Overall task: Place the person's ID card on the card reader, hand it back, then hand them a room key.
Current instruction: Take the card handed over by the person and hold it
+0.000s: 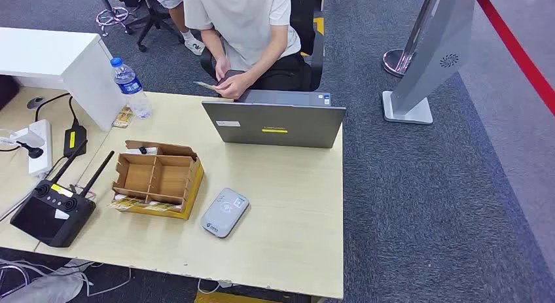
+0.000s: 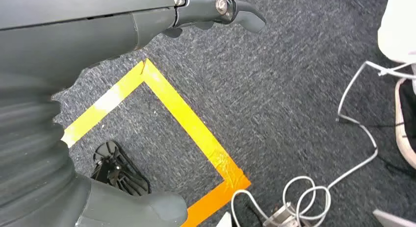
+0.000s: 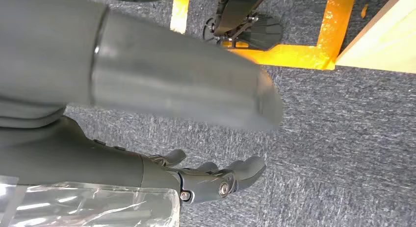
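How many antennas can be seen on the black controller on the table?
2. Both rise from the black controller at the table's near left corner: one antenna further left, the other antenna closer to the cardboard box.

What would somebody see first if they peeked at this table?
Probably the person sitting behind the grey laptop at the table's far edge, holding a card. Nearer the robot, a cardboard box with compartments sits beside the small grey card reader.

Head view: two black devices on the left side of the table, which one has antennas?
The black remote controller at the near left corner; two antennas stick up from it. The black power adapter further back has only a cable.
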`<state>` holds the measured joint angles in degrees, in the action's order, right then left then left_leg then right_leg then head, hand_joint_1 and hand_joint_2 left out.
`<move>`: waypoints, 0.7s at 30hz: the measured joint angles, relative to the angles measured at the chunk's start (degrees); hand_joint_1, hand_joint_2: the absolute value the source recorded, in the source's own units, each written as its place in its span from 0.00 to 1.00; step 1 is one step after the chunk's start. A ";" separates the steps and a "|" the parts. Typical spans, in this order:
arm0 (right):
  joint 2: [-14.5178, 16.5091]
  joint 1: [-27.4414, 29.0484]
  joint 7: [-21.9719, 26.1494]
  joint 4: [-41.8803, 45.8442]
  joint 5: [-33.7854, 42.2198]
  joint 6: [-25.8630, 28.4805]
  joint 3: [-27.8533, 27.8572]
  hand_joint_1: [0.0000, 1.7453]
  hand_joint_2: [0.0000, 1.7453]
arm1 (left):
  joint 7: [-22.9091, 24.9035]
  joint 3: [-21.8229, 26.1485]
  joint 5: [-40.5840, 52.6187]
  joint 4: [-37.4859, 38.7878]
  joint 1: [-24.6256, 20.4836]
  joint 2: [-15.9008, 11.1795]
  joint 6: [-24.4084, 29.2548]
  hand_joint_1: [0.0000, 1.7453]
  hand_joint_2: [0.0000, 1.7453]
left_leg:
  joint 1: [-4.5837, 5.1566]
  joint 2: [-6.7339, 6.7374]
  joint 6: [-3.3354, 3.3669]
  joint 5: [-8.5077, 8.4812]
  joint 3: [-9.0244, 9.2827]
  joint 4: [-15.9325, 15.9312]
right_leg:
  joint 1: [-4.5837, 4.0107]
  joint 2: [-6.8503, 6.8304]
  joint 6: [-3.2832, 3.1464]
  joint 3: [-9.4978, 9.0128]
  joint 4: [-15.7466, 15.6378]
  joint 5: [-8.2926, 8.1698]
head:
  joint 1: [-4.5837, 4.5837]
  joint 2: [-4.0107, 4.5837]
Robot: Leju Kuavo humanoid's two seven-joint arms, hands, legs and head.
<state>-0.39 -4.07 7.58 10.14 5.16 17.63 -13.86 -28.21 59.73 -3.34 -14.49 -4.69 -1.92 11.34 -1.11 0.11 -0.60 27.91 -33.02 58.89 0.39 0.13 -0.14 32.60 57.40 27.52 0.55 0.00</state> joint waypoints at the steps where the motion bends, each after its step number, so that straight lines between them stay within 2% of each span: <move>1: -0.01 0.03 -0.09 0.00 -0.09 0.01 0.00 0.00 1.00 | -0.14 0.19 -0.55 0.00 -0.02 0.00 -0.02 0.00 1.00 | 0.00 0.00 0.00 0.00 0.00 0.00 | 0.00 0.00 0.00 0.00 0.00 0.00 | 0.00 0.00; 3: -0.05 0.12 -0.33 -0.02 -0.37 0.15 0.00 0.00 1.00 | -0.87 0.96 -2.28 0.00 -0.10 0.03 -0.33 0.00 1.00 | 0.00 0.00 0.00 0.00 0.00 0.00 | 0.00 0.00 0.00 0.00 0.00 0.00 | 0.00 0.00; 8: -0.16 0.29 -0.74 -0.12 0.27 1.00 0.28 0.00 1.00 | -8.14 4.19 -6.67 0.00 -0.29 0.27 -3.75 0.00 1.00 | 0.00 0.00 0.00 0.00 0.00 0.00 | 0.00 0.00 0.00 0.00 0.00 0.00 | 0.00 0.00; 11: -0.20 0.39 -0.77 -0.16 0.54 1.15 0.52 0.00 1.00 | -10.00 5.56 -7.75 -0.20 -0.41 0.38 -6.14 0.00 1.00 | 0.00 0.01 0.00 0.00 0.00 0.00 | 0.00 0.00 0.00 0.00 0.00 0.00 | 0.00 0.00; 13: -0.20 0.48 -0.99 -0.18 1.00 1.41 0.74 0.00 1.00 | -11.06 6.84 -8.22 -2.10 -0.27 1.02 -10.64 0.00 1.00 | 0.00 0.01 0.00 0.00 0.01 0.00 | 0.00 0.01 0.00 0.00 0.00 0.00 | -0.01 0.00; 15: -0.21 0.57 -1.36 -0.20 0.57 1.28 0.96 0.00 1.00 | -11.59 8.91 -7.68 -6.33 -0.30 1.31 -17.88 0.00 1.00 | -0.03 0.01 -0.01 -0.01 0.00 0.00 | -0.02 0.00 -0.01 0.01 0.00 0.00 | -0.06 0.00; 17: -0.34 0.57 -1.79 -0.21 -0.98 0.35 0.92 0.00 1.00 | -11.66 11.55 -7.47 -9.09 -1.36 -1.43 -24.79 0.00 1.00 | -0.17 0.03 -0.07 -0.04 0.00 0.00 | -0.15 0.01 -0.08 0.02 0.00 -0.05 | -0.16 0.00; 21: -0.79 0.50 -2.73 -0.23 -2.24 -0.84 0.50 0.00 1.00 | -11.78 15.52 -8.39 -10.28 -6.22 -12.89 -33.46 0.00 1.00 | -0.37 -0.05 -0.33 -0.20 -0.03 0.00 | -0.33 -0.07 -0.26 0.11 0.06 -0.11 | -0.06 0.00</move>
<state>-1.19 -3.57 4.85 9.91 2.92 16.79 -13.36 -39.99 75.25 -11.72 -24.77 -10.91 -14.81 -22.12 -1.47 0.06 -0.93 27.70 -33.05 58.89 0.06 0.06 -0.40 32.71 57.46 27.41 0.49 0.00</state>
